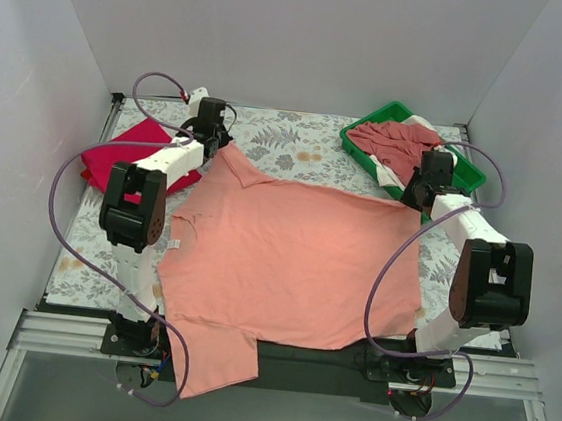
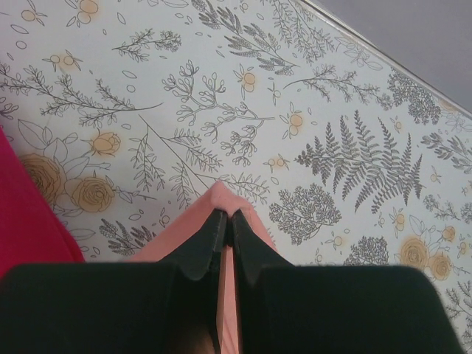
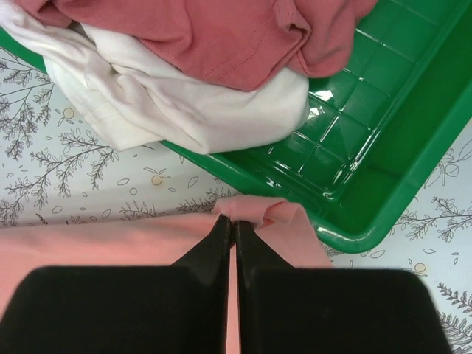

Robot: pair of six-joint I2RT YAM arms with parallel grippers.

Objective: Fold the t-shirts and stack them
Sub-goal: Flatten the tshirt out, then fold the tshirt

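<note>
I see left gripper [image 2: 225, 221] and right gripper [image 3: 234, 225] both clamped tight on pink shirt [image 1: 296, 262] corners; shirt is spread flat beside tray [image 3: 361, 234]. My worry: right corner is near tray rim and could snag.

Lab booth: white walls [image 1: 300, 32], alu rails [image 1: 57, 333]

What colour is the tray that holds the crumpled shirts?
The tray is bright green; the right wrist view shows it best.
</note>
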